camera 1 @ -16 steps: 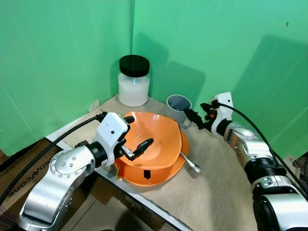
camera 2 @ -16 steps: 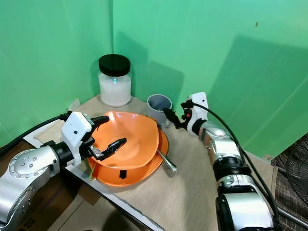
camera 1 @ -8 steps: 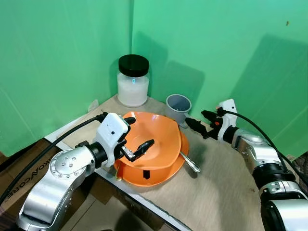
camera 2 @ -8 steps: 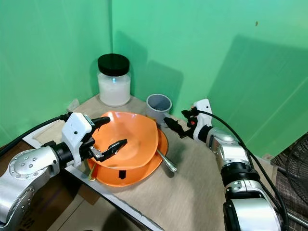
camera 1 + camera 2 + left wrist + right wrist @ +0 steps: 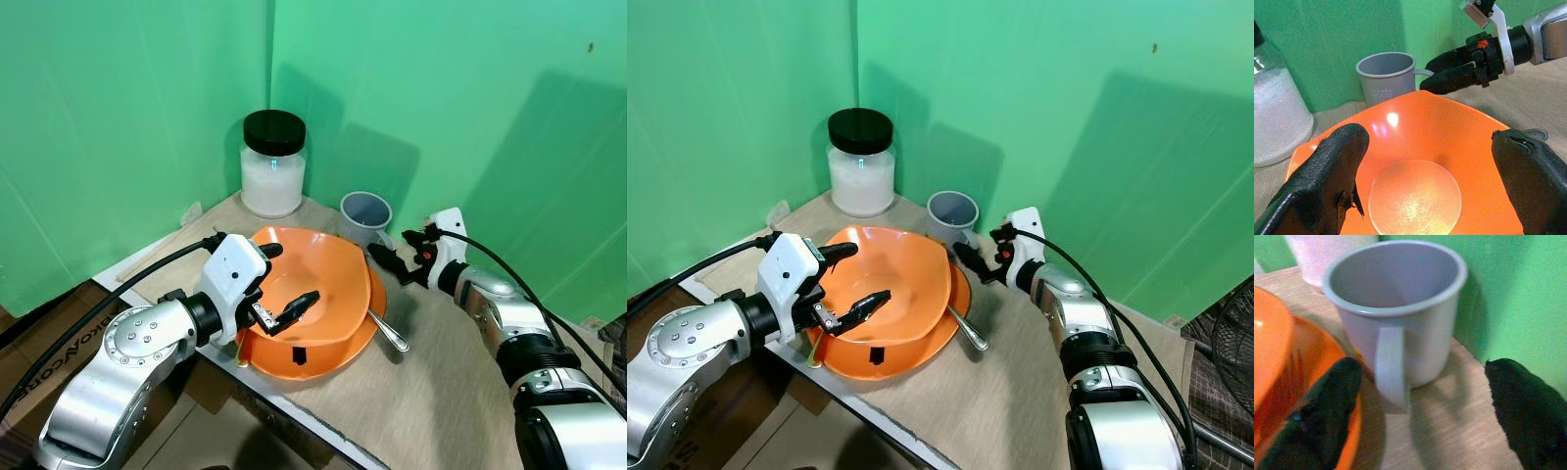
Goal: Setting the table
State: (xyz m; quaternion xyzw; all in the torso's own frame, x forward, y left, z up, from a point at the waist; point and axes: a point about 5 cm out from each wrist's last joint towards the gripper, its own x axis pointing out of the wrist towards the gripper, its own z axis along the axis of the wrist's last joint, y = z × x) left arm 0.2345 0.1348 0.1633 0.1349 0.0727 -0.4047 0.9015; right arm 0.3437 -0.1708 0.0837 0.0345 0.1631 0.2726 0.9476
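Closing in on the grey mug (image 5: pixel 1396 308) with my right gripper (image 5: pixel 390 258): half a second ago it sat further back toward 4 o'clock, now its spread fingers (image 5: pixel 1327 406) flank the handle without touching. The mug stands at 1 o'clock of the orange bowl (image 5: pixel 309 284), just beside it. My left gripper (image 5: pixel 286 284), fingers apart, hovers over the bowl's left side as before; the bowl sits on an orange plate (image 5: pixel 294 360) with a fork (image 5: pixel 389 333). Mug grab looks next. Jar (image 5: pixel 272 164) at 11 o'clock.
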